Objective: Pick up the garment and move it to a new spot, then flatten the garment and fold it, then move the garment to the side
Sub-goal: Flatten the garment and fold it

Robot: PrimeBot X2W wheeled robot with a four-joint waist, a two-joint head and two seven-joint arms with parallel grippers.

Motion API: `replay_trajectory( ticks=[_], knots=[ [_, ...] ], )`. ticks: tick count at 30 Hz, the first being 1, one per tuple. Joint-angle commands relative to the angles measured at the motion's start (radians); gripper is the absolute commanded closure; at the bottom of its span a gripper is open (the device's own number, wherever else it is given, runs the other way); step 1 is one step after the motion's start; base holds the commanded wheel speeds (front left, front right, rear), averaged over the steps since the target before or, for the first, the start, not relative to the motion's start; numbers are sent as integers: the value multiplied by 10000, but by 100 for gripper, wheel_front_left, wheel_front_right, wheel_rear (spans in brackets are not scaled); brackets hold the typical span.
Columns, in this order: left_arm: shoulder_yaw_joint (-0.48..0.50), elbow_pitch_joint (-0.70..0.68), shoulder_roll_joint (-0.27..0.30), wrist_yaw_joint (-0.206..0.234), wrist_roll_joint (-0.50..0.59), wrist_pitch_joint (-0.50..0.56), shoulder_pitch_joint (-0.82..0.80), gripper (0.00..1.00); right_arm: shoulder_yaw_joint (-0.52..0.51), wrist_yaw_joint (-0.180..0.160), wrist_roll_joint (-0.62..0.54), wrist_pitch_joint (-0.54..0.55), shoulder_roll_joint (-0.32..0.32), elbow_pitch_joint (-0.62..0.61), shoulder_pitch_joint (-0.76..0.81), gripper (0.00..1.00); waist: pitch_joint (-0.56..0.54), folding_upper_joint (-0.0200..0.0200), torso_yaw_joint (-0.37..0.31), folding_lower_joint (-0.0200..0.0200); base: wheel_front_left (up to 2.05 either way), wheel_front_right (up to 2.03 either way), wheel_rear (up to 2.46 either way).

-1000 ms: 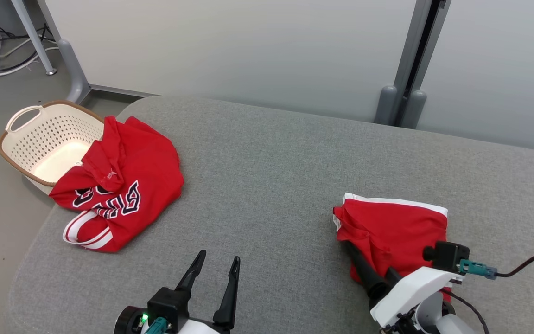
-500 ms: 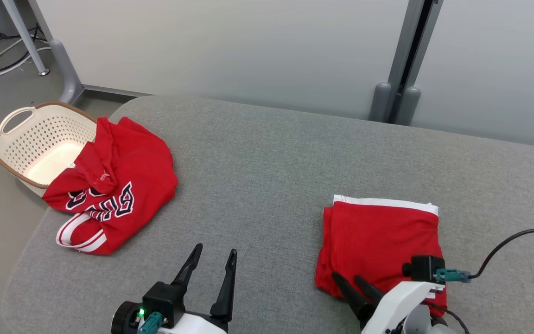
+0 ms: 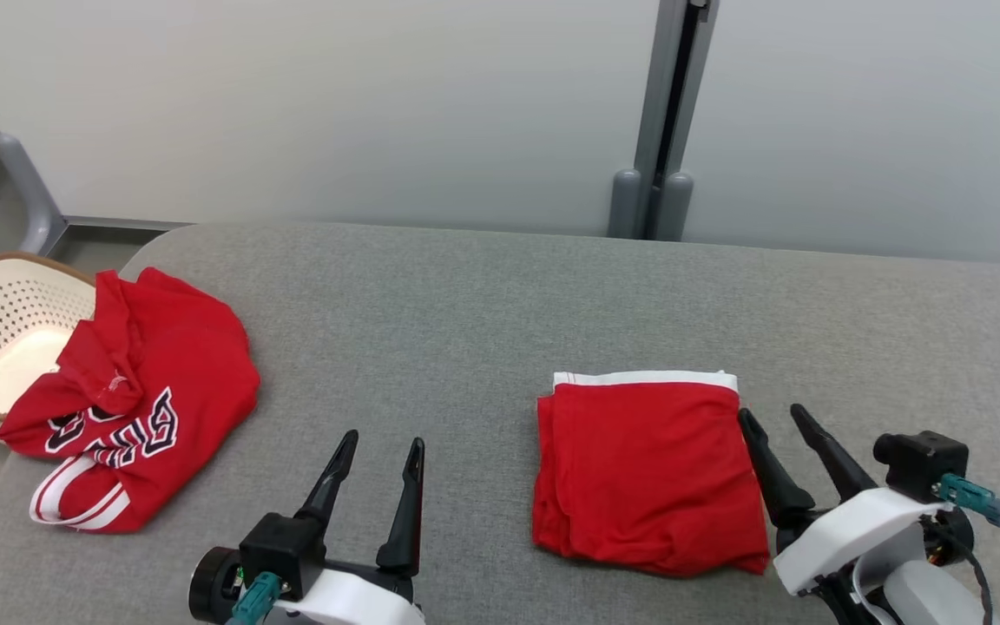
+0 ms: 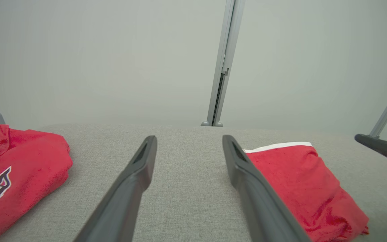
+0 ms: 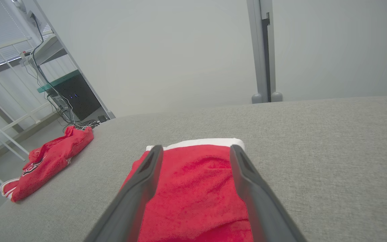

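The folded red garment [image 3: 648, 473] lies right of centre on the bench [image 3: 465, 304], its right edge just beside the open, empty right pincer [image 3: 770, 411], which is nearer than the open left pincer [image 3: 384, 437] on its left.

Only writing I can spot is black-and-white lettering on the crumpled red jersey [image 3: 131, 399], upside down, too folded to read.

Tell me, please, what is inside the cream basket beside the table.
The basket has a bare floor where it shows. The crumpled red jersey hides its right side, and the picture edge cuts off its left end, so those parts cannot be checked.
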Motion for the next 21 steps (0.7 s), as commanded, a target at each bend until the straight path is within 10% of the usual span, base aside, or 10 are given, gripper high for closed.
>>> replay_trajectory(
  ticks=[1,11,21],
  knots=[
    [120,-167,37,76,34,-2,-39,0,-355,1,-575,-264,-2,14,230,0,-145,0,-332,0,0,0,0],
    [326,-346,37,153,458,-2,345,0,-3766,1,-4392,-529,1014,-1819,2112,0,-240,0,-1111,0,0,0,0],
    [563,-815,37,483,1004,-1,669,0,-4900,1,-5580,-454,1885,-2886,3208,0,-236,0,-1214,0,0,0,0]
  ],
)
